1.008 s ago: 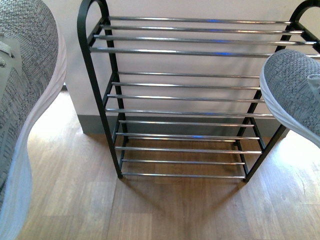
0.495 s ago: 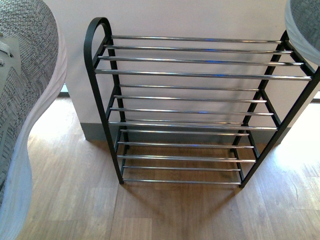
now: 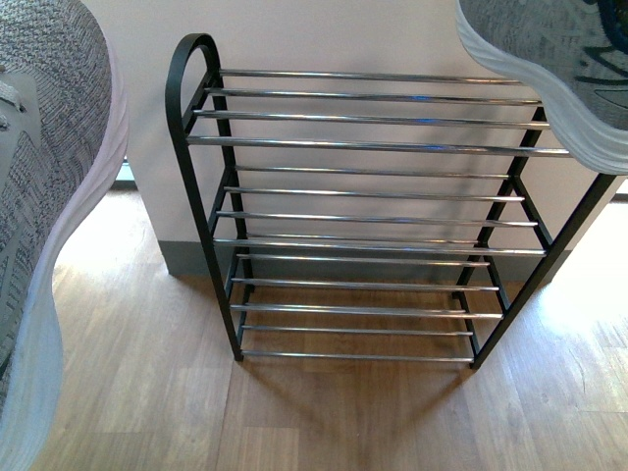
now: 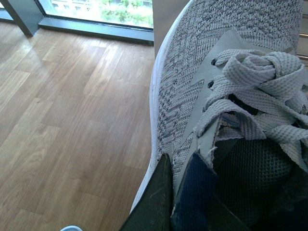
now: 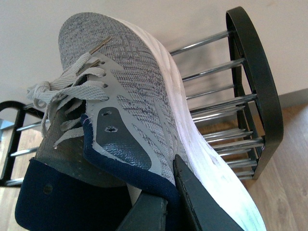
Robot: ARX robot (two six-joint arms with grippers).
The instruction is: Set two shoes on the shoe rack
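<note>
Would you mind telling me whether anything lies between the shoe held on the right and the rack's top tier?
Nothing visible does. The right shoe hangs over the right end of the shoe rack, whose chrome bars are all bare in the front view. The left shoe is held off to the rack's left.

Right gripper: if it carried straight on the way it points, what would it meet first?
Right gripper is shut on a shoe, which leads. Ahead of the toe lie the top bars of the rack, probably met first, with the wall just behind; depth is unclear.
</note>
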